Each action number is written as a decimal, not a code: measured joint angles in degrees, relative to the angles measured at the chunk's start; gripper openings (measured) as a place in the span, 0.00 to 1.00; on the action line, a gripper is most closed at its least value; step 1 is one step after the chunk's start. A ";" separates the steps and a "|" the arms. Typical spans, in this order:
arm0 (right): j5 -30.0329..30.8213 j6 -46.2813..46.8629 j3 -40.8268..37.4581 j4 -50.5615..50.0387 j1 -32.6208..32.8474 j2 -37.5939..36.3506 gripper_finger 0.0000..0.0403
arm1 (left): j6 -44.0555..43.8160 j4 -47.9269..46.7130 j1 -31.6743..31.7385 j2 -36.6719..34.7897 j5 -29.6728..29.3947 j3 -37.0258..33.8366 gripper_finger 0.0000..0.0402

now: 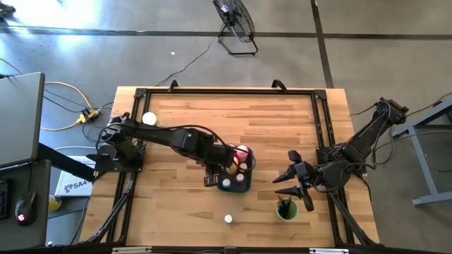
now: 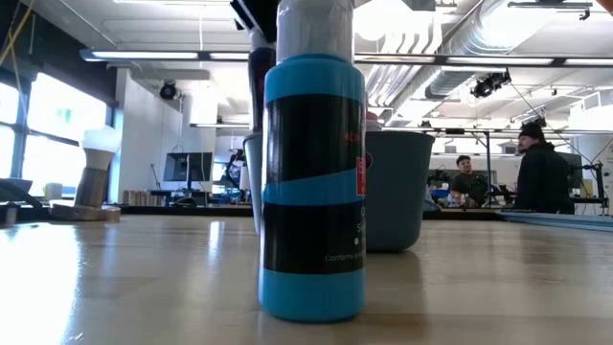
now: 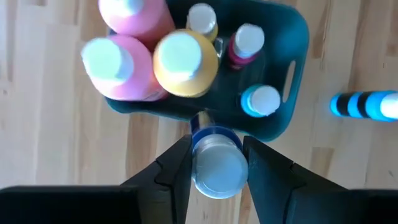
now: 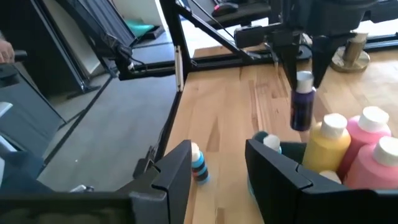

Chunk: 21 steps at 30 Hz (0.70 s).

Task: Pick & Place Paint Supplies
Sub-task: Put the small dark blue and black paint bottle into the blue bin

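Left gripper (image 3: 216,163) hangs above the near rim of the blue-grey tray (image 3: 297,37), fingers (image 3: 177,171) clamped on either side of a small purple bottle (image 3: 216,163) with a pale cap, held off the table. Tray holds two pink bottles (image 3: 115,65), a yellow bottle (image 3: 183,62) and small capped jars (image 3: 260,101). A blue-banded bottle (image 1: 228,219) stands alone on the table. Right gripper (image 1: 291,185) sits beside the green cup (image 1: 286,209), fingers spread with nothing between them.

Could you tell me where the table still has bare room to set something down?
The far half of the table lies bare. Near the front, it is crowded around the tray, the lone bottle and the green cup.
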 joint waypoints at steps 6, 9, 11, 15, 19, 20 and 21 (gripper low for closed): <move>0.00 1.90 0.00 -1.91 -0.02 0.00 0.36 | -0.07 1.35 -0.15 2.26 0.50 -0.02 0.31; 0.00 1.93 0.00 -2.20 -0.02 0.00 0.36 | -0.33 3.79 -0.15 2.94 1.33 -0.05 0.31; 0.02 1.97 0.00 -2.47 -0.02 0.00 0.36 | -0.91 4.31 -0.15 3.95 1.80 -0.03 0.31; 0.02 2.06 0.00 -2.73 -0.02 0.00 0.36 | -1.28 4.47 -0.15 5.44 2.42 -0.19 0.31; 0.02 2.32 0.00 -3.36 -0.02 0.00 0.36 | -1.28 5.89 -0.15 6.63 2.67 -0.11 0.31; 0.02 2.41 0.00 -3.47 -0.02 0.00 0.36 | -1.27 6.71 -0.15 7.09 2.73 -0.09 0.31; 0.02 2.41 0.00 -3.49 -0.02 0.00 0.36 | -1.27 7.36 -0.15 7.37 2.73 -0.09 0.31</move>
